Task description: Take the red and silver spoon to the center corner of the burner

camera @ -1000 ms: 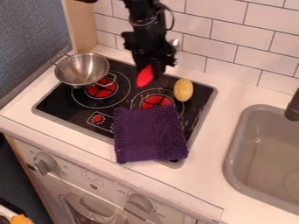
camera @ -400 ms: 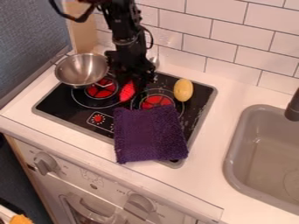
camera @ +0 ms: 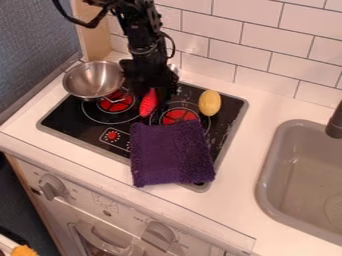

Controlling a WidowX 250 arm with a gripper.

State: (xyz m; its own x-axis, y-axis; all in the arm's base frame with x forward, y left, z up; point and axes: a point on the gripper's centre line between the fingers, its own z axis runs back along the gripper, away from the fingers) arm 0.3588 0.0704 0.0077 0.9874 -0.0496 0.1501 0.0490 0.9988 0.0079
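One thing sits in the black pincer: it appears to be pinching the red and silver spoon around its middle, for the red end sticks out on the near side and a silver end shows on the far right. A grip there probably keeps the two ends in balance and leaves the red one free to go down first. The spoon is over the middle of the cooktop, between the left burner and the right burner, which fits a setting-down place at the center corner; whether its red tip touches the black surface, I cannot tell. Just to the left, the metal pan stands at the cooktop's far left, a handle pointing away from the gripper, so a straight rise looks wiser than any sweep that way. The purple cloth lies over the near right part, its far edge just beside the right burner's red center; letting go short of that edge should stop the spoon from resting on the fabric. The yellow object, at the far right of the cooktop, is well out of the way. Finishing the release and moving the gripper away seem to be what remains.
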